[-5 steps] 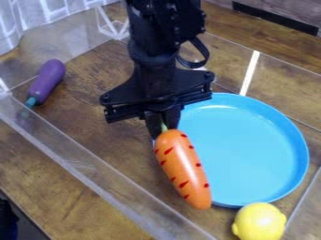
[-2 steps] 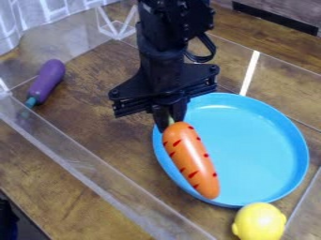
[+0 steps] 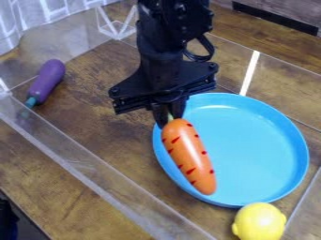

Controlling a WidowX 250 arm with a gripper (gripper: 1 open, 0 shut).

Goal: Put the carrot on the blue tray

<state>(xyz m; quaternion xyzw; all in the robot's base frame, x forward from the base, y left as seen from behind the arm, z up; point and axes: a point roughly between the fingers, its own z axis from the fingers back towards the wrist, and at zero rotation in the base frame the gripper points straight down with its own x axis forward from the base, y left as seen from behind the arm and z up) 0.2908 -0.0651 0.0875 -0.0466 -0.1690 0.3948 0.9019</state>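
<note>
An orange carrot with dark stripes hangs from my black gripper, which is shut on its green top. The carrot's body slants down to the right over the left part of the blue tray, a large round plate with a raised rim. Whether the carrot's lower end touches the tray I cannot tell. The arm rises straight up from the gripper.
A purple eggplant lies at the far left on the wooden table. A yellow lemon sits by the tray's near edge at the bottom right. A clear plastic wall runs along the front and left.
The gripper has carried the carrot up and to the right; the carrot was beside the tray's left rim and now lies over the tray's left part.
</note>
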